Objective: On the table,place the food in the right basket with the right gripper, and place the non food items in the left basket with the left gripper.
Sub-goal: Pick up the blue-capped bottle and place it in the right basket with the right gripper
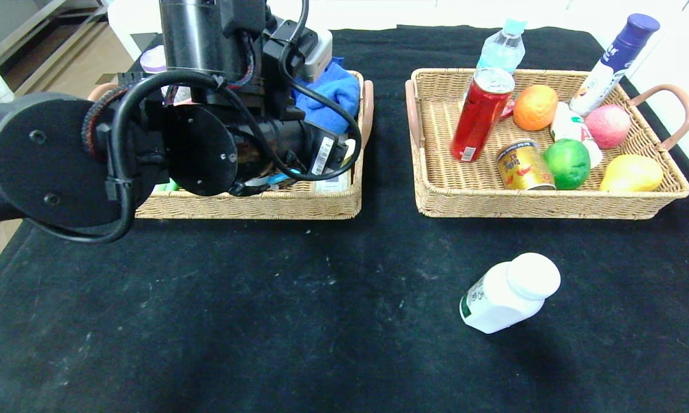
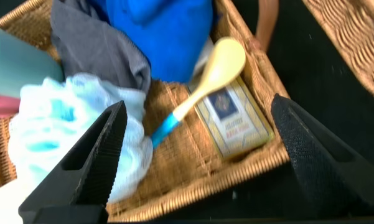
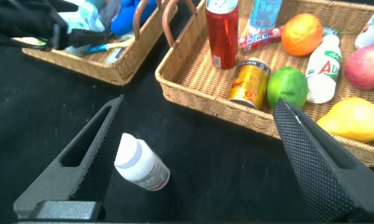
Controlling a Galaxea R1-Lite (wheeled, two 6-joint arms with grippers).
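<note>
Black cloth-covered table (image 1: 321,321) | left gripper (image 2: 193,155) is being held wide open, empty, over the left wicker basket (image 2: 261,81) | right gripper (image 3: 193,155), spread and empty, is being poised above the white plastic pill bottle (image 3: 141,165) | only this bottle is judged left.

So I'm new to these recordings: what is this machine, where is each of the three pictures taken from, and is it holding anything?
It is a two-armed robot. One picture looks down from its head; the others come from cameras on each wrist. A black table carries a left basket of non-food things, with a blue cloth and a spoon, and a right basket of food, including a red can and an orange. A white bottle lies outside both. The left gripper hangs open and empty over the left basket. The right gripper is open above the bottle, holding nothing.
</note>
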